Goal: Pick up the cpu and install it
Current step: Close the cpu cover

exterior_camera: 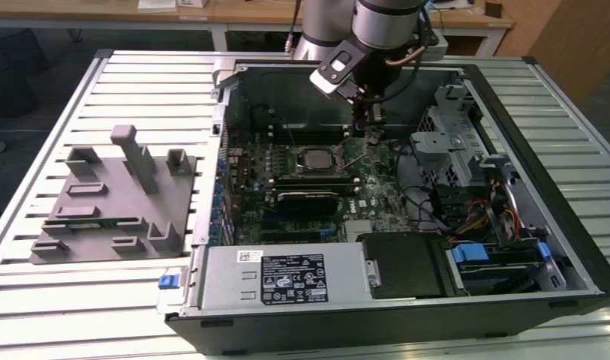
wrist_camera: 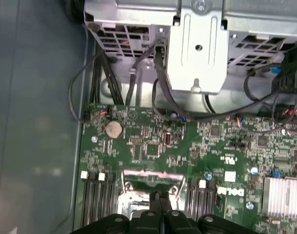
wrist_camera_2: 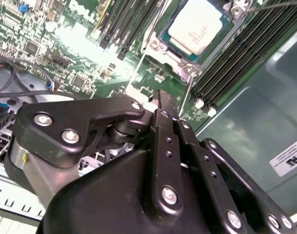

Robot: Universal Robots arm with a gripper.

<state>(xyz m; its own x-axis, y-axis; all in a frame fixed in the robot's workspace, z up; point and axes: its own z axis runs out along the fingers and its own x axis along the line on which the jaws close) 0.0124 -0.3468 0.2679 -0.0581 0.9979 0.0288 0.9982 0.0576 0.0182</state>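
Counts first: one arm, one black end effector, one open black computer case lying on the slatted metal tabletop, and one large grey slotted plastic block beside the case on the exterior view's left.

Inside the case I see one green motherboard, one round silver coin cell and one ribbed silver heatsink.

One cpu, a small flat square chip with a pale silvery metal top. It sits in the dark metal-framed socket near the middle of the board, between black memory slots. It lies flat, metal top up. Being square it has no long axis, and its edges run parallel with the socket frame.

In both wrist views the end effector's two fingers are pressed together, no gap between them and nothing gripped. In the exterior view it hangs over the board, beyond the socket and a little to the exterior view's right, apart from the cpu.
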